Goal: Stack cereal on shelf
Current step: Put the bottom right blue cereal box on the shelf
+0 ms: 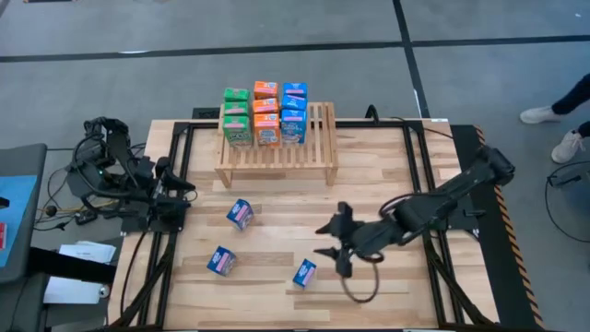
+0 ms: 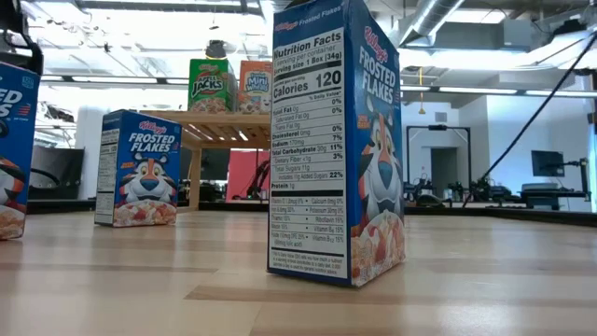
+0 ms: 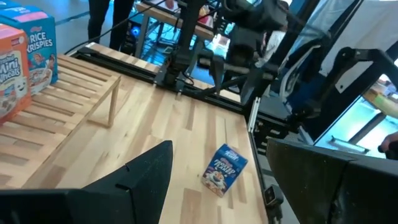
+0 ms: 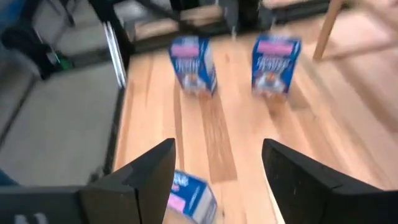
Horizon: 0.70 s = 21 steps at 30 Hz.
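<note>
High view: right gripper (image 1: 334, 247) moves well above the front-middle of the table (image 1: 387, 157), fingers spread apart, nothing between them; nearest blue box (image 1: 305, 273) stands below it on its front-left side, not touching as far as I can tell; right wrist view agrees, two dark fingers (image 4: 146, 177) wide apart over bare wood, one blue box (image 4: 191, 198) low beside the left finger, two more blue boxes ahead (image 4: 193, 64) (image 4: 275, 65), both upright.

Two other loose blue boxes on the table; one (image 1: 241, 214) just in front of the shelf (image 1: 318, 138), one (image 1: 221, 261) nearer the front-left; all three well apart from each other; low view reads them as Frosted Flakes, the closest (image 2: 338, 140) upright and filling mid-frame, another (image 2: 139, 168) farther back, a third cut by the edge.

Shelf stands at the back-middle of the table; cereal on its slatted top in three rows, green (image 1: 236, 115), orange (image 1: 266, 112), blue (image 1: 294, 111), packed touching, over the left and middle of the rack; right end of the slats bare.

Left gripper (image 1: 189, 187) parked at the left table edge, beside the shelf's left leg, fingers apart and holding nothing.

A person's shoes (image 1: 553, 113) show on the floor past the back-right corner.
</note>
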Each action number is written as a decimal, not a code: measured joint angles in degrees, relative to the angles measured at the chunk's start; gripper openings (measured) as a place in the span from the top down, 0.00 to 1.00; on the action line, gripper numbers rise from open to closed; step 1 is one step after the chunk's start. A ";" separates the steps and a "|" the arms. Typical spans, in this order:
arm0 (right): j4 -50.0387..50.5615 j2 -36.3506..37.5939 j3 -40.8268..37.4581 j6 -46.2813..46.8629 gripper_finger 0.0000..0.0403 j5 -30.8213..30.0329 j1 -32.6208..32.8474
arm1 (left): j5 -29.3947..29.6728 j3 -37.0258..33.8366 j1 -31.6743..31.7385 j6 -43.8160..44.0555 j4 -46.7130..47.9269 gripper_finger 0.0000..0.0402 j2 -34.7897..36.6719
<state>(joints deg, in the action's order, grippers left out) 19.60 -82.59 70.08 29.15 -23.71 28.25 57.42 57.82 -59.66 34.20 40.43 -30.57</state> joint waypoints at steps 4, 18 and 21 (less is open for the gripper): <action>0.01 -4.86 0.02 -0.47 0.34 5.95 -0.77 | 0.03 0.00 0.00 0.00 0.90 0.38 0.35; 3.47 -14.44 5.32 -9.87 0.13 21.41 -4.63 | -1.67 0.00 0.00 0.07 2.33 0.38 0.36; 5.42 -16.87 7.95 -15.23 0.07 26.10 -4.61 | -1.67 0.00 0.00 0.18 2.78 0.38 0.37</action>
<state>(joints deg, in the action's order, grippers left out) 25.01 -99.47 78.04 13.92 2.39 23.64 55.75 57.82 -59.66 34.38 43.21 -30.20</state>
